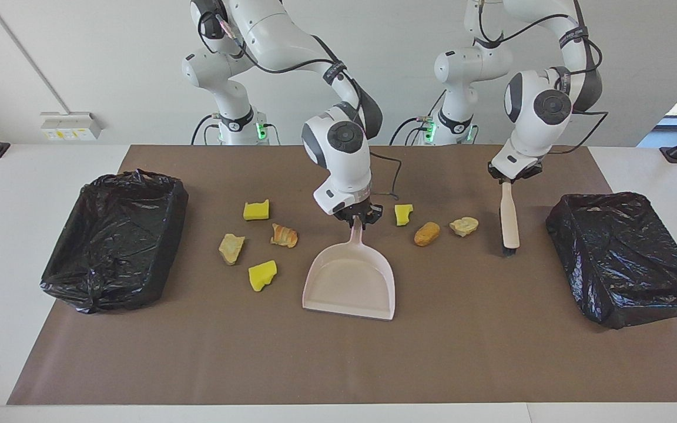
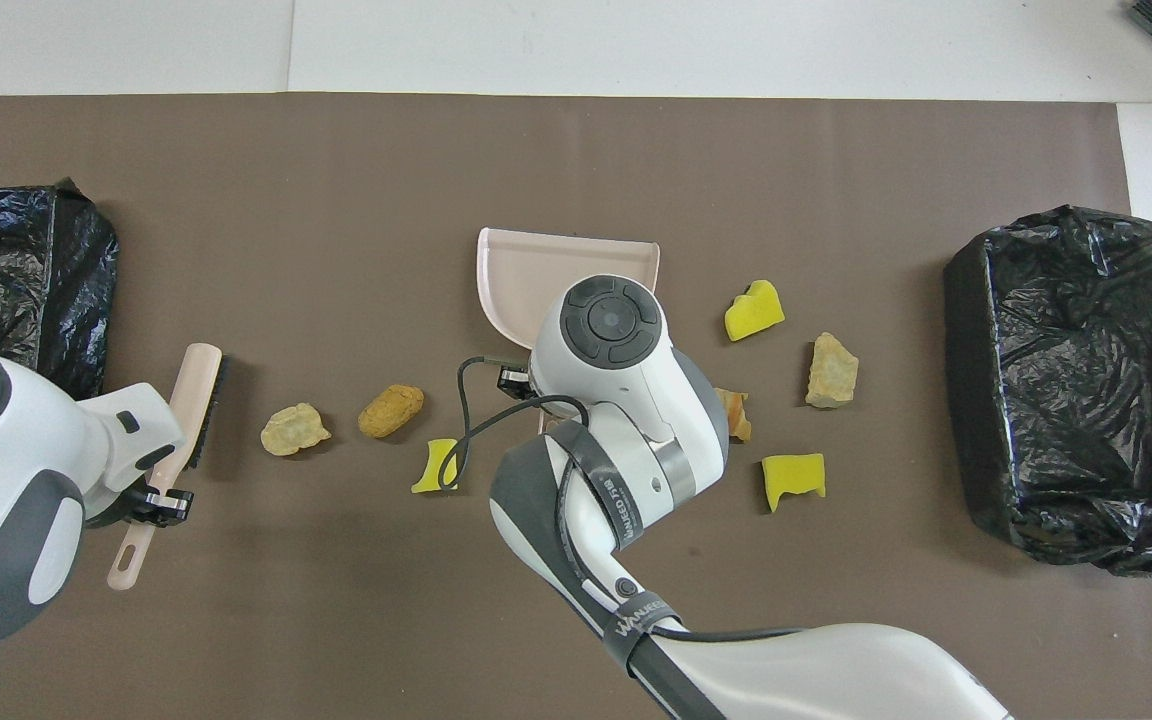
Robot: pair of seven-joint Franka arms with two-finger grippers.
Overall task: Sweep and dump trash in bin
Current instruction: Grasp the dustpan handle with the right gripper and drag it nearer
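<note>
The pale pink dustpan (image 1: pixel 350 282) lies flat mid-mat, its mouth pointing away from the robots. My right gripper (image 1: pixel 359 220) is shut on its handle; in the overhead view the wrist hides that grip and only the pan's mouth (image 2: pixel 566 265) shows. My left gripper (image 1: pixel 508 178) is shut on the beige brush (image 1: pixel 510 220), which is held roughly level above the mat with its bristle end pointing away from the robots. Trash lies on both sides of the handle: yellow chunks (image 1: pixel 256 210) (image 1: pixel 262 275) (image 1: pixel 403 214) and several tan pieces, including two (image 1: pixel 427 233) (image 1: pixel 464 225) between handle and brush.
A black bag-lined bin (image 1: pixel 116 238) stands at the right arm's end of the brown mat. Another bin (image 1: pixel 626 255) stands at the left arm's end, close beside the brush. Bare mat (image 1: pixel 338 364) stretches from the dustpan's mouth to the table edge farthest from the robots.
</note>
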